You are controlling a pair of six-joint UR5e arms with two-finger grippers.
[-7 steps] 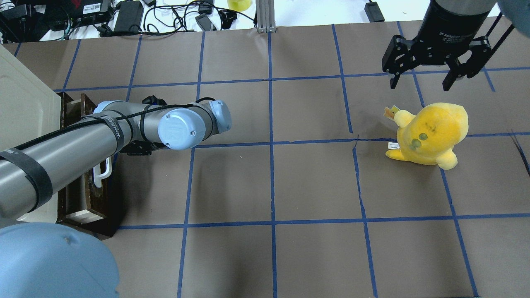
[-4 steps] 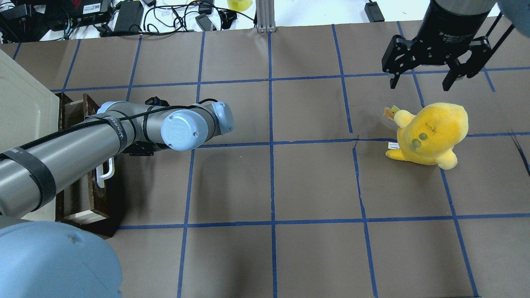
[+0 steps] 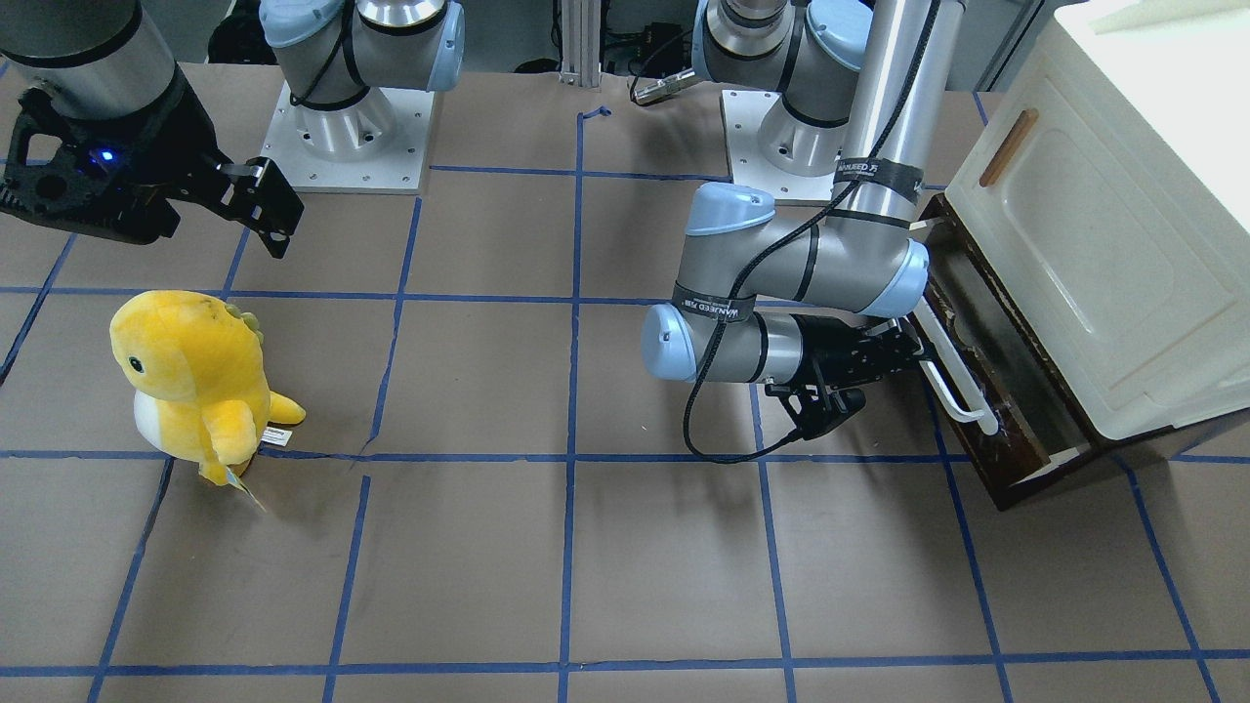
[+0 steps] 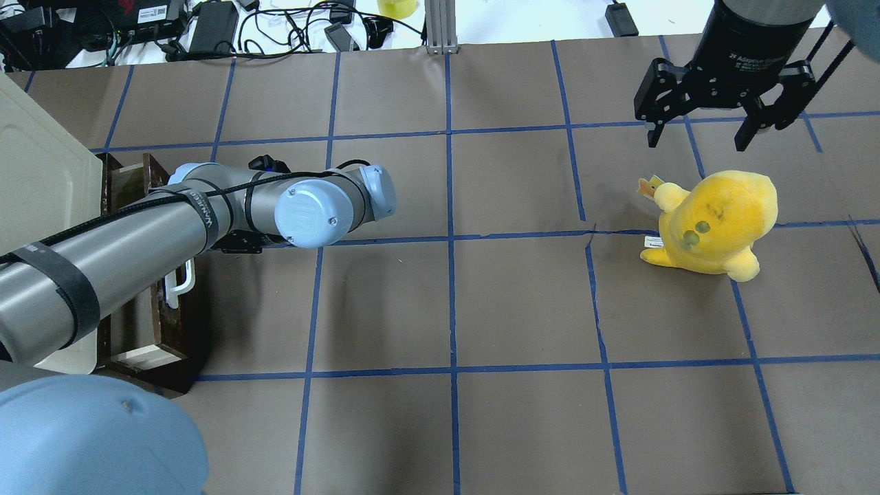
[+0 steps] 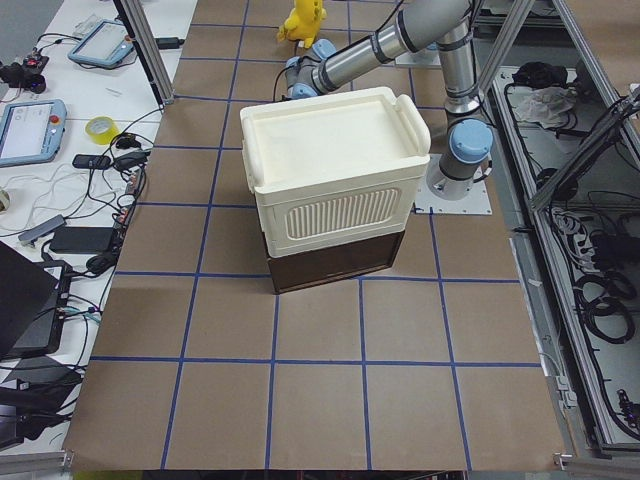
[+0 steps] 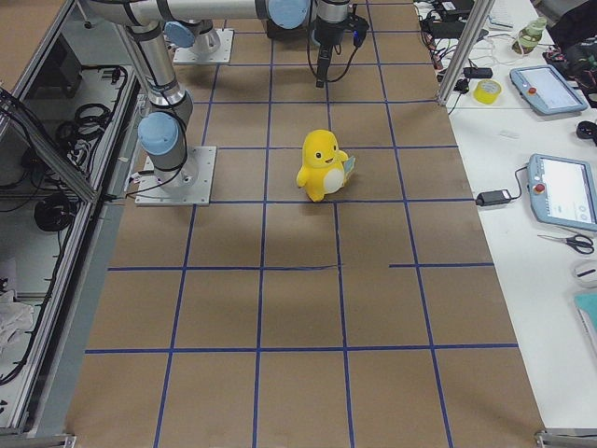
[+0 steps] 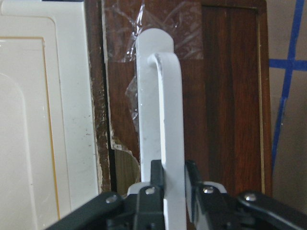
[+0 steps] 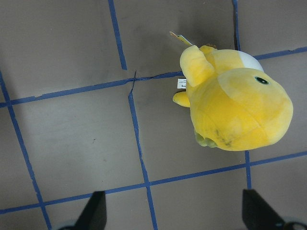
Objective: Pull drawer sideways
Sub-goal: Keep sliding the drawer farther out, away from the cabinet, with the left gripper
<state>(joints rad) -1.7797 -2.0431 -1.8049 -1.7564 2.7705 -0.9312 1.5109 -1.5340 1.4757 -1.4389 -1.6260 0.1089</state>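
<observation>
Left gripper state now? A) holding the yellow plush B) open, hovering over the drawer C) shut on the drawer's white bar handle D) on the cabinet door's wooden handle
C: in the left wrist view the fingers of the left gripper press both sides of the white bar handle on the drawer.

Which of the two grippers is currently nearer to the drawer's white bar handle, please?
The left. The left gripper is clamped on the white bar handle itself; the right gripper hangs open far off, by the yellow plush toy.
</observation>
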